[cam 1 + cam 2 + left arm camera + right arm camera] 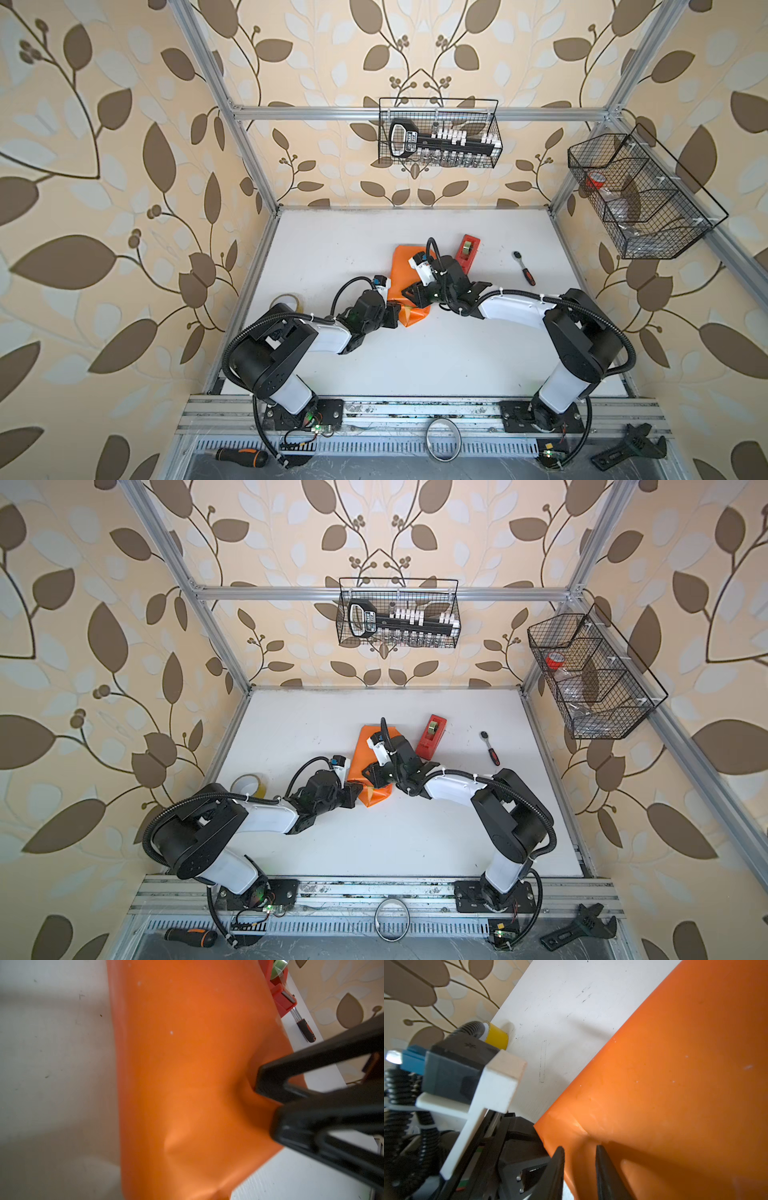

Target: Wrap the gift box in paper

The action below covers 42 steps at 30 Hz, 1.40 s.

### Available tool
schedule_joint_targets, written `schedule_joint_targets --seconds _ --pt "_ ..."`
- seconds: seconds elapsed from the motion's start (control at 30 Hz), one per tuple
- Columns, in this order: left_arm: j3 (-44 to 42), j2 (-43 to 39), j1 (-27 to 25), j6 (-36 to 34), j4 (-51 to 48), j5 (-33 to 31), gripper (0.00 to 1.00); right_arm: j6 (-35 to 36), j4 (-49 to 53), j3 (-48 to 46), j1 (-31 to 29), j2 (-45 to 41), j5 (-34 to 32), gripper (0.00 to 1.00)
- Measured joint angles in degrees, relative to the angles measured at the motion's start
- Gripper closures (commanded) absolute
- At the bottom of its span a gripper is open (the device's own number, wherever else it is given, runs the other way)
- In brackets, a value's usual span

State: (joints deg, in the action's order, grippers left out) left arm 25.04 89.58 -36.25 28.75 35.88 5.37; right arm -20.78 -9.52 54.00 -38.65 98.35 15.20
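Where the orange paper (pixel 402 266) lies mid-table, just left of the red tape dispenser (pixel 467 251), the right gripper (pixel 580 1152) presses its tips into the sheet, jaws a little apart (a dent shows there). The left gripper (pixel 398 318) is clenched at the paper's near left edge; whether it pinches the sheet, I cannot tell.
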Motion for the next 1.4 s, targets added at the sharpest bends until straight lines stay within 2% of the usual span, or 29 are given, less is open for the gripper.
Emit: schedule_joint_targets --seconds 0.33,0.57,0.77,1.07,1.4 --pt "0.6 3.3 0.0 0.3 1.4 -0.9 0.82 0.0 -1.1 -0.7 0.2 0.0 0.3 0.72" --pt "0.7 3.5 0.0 0.8 2.2 -1.3 0.63 0.0 -1.4 -0.8 0.2 0.0 0.3 0.72" --pt "0.7 2.8 0.0 1.5 1.6 -0.8 0.54 0.0 -1.4 -0.8 0.2 -0.1 0.4 0.72" --pt "-1.9 -8.0 0.0 -1.0 -5.5 0.5 0.49 0.0 -0.9 -0.6 0.3 -0.1 0.5 0.72" --pt "-1.9 -20.0 -0.1 -13.2 -15.6 4.8 0.46 -1.4 1.8 -0.3 2.2 -1.3 4.3 0.69"
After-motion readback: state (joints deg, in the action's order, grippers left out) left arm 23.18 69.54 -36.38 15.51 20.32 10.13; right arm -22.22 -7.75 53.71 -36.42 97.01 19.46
